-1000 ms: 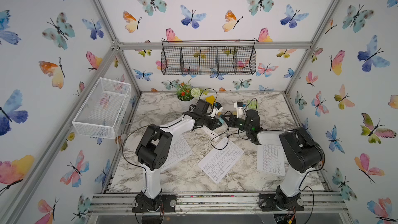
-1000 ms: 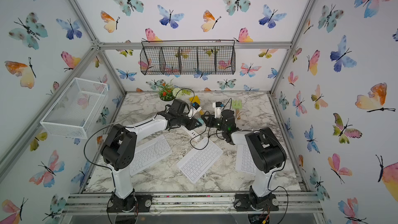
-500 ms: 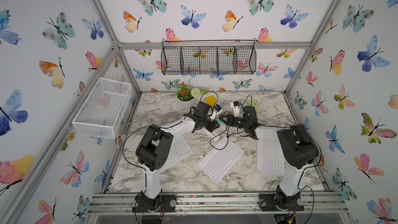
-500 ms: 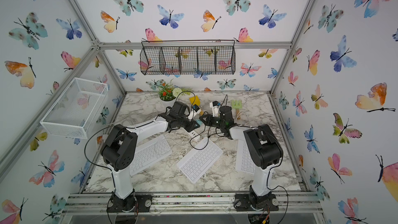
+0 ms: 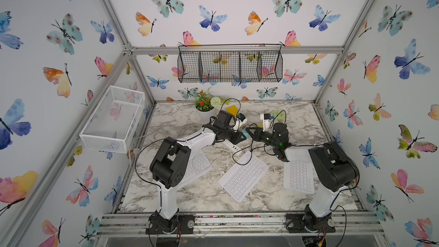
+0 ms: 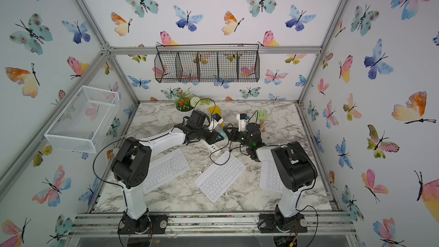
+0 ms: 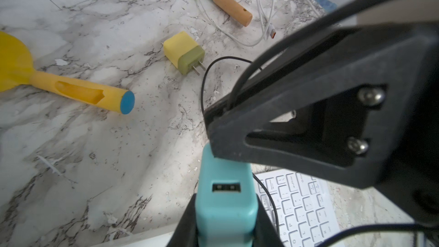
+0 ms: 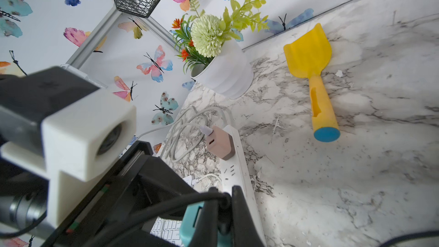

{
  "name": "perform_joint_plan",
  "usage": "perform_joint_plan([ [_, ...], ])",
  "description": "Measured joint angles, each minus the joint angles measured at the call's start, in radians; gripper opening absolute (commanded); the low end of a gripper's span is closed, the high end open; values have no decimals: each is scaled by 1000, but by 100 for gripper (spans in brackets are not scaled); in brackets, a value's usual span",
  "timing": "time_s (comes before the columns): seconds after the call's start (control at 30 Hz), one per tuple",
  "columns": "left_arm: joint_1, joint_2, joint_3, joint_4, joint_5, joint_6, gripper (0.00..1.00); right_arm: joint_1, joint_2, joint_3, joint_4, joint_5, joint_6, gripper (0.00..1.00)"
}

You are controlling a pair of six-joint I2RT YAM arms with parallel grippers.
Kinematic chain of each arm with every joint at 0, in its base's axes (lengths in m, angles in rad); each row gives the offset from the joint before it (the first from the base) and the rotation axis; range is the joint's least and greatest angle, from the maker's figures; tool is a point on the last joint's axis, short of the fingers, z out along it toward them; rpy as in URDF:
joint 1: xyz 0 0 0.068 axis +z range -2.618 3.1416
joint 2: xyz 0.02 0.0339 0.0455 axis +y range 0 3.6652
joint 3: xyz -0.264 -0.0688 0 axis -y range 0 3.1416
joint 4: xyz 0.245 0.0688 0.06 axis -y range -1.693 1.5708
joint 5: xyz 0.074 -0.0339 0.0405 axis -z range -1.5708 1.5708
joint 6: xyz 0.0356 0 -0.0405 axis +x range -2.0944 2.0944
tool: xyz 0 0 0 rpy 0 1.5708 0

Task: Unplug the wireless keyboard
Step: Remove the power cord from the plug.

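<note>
The left hand (image 5: 241, 136) grips the teal plastic charger block (image 7: 225, 200), while the right hand (image 5: 249, 130), pinched shut on the thin black cable (image 7: 203, 86), faces it tip-to-tip, touching the block's end.

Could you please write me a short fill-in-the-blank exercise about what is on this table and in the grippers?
1. The left gripper clamps a ____ charger.
2. The right gripper pinches a ____ cable.
3. The yellow scoop has a handle ending in a ____ cap.
4. The white keyboards number ____.
Missing words: teal; black; blue; three.
</note>
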Motion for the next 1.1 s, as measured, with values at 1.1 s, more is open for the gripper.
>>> perform_joint_plan([
  [1.1, 3, 32, 29, -11, 135, 0, 0, -18, -23, -178, 286, 64, 18, 2],
])
